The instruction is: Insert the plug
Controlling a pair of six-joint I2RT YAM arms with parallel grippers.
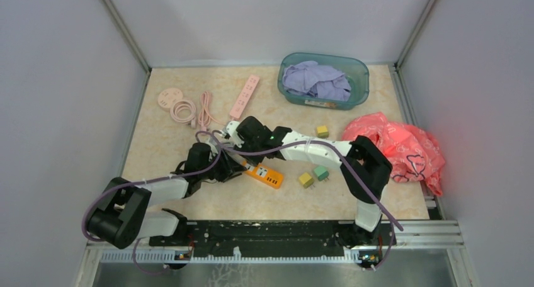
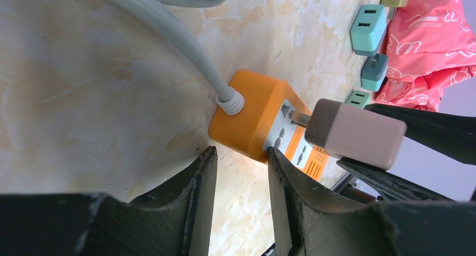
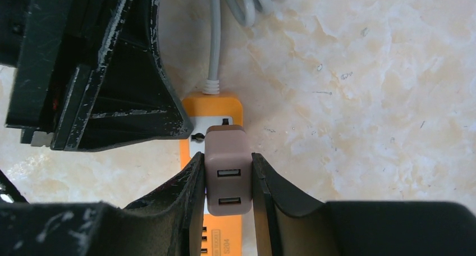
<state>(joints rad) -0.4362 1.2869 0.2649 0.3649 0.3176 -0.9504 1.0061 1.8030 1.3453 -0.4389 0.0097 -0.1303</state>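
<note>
Right fingers (image 3: 280, 205) grip plug (image 3: 227, 172); left fingers (image 2: 188, 202) crowd orange strip (image 2: 252, 118); chargers (image 2: 369, 27) nearby.

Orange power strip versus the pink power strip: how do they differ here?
The orange power strip lies in the middle, the pink power strip farther back. The orange one has a mauve charger, held by the right pincer, at its socket; the pink one has nothing plugged in. Both lie flat on the table.

Overhead view looks down; both wrist views closely share the orange strip (image 2: 252, 118).
</note>
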